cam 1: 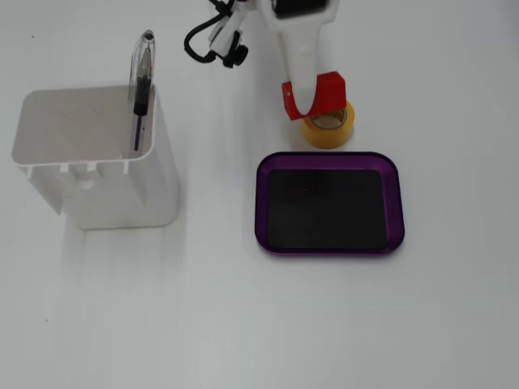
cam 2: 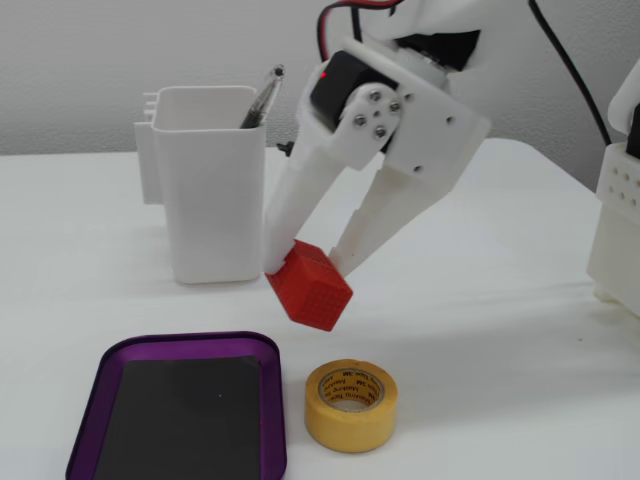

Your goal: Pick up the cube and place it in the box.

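I see the tape roll point(cam 2: 350, 404) under my tilted gripper point(cam 2: 305, 272), clamped on the cube point(cam 2: 310, 286), box point(cam 2: 90, 380) near left.

A plain white table point(cam 2: 500, 400) — evenly lit — before a pale grey wall point(cam 2: 100, 50).

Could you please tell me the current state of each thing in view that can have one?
claw: shut on the cube, raised off the table.
cube: held in the air, tilted.
box: empty, flat on the table.
tape roll: lying flat.
white container: upright, open-topped.
pen: leaning inside it.
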`<act>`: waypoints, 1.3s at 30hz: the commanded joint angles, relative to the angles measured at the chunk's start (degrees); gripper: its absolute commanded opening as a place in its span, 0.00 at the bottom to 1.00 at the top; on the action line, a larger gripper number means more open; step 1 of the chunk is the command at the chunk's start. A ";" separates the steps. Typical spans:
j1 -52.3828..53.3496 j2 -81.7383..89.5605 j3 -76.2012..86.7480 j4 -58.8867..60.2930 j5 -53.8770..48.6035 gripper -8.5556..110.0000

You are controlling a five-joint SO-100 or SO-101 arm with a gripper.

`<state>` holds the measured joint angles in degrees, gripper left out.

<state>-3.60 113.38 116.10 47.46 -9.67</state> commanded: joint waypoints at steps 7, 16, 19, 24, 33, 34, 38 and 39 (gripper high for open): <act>0.44 -19.42 -20.74 -0.35 0.44 0.07; 0.53 -32.70 -26.54 -1.05 0.44 0.07; 0.70 -34.72 -26.54 -1.14 0.26 0.07; 3.43 -35.68 -26.54 -2.20 0.09 0.07; 4.92 -35.51 -26.54 -1.49 0.26 0.08; 4.92 -35.51 -26.54 -1.49 0.35 0.10; 4.39 -35.24 -26.72 -0.44 0.35 0.18; 4.22 -35.24 -27.33 0.44 0.35 0.19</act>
<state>0.97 77.26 91.93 46.41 -9.58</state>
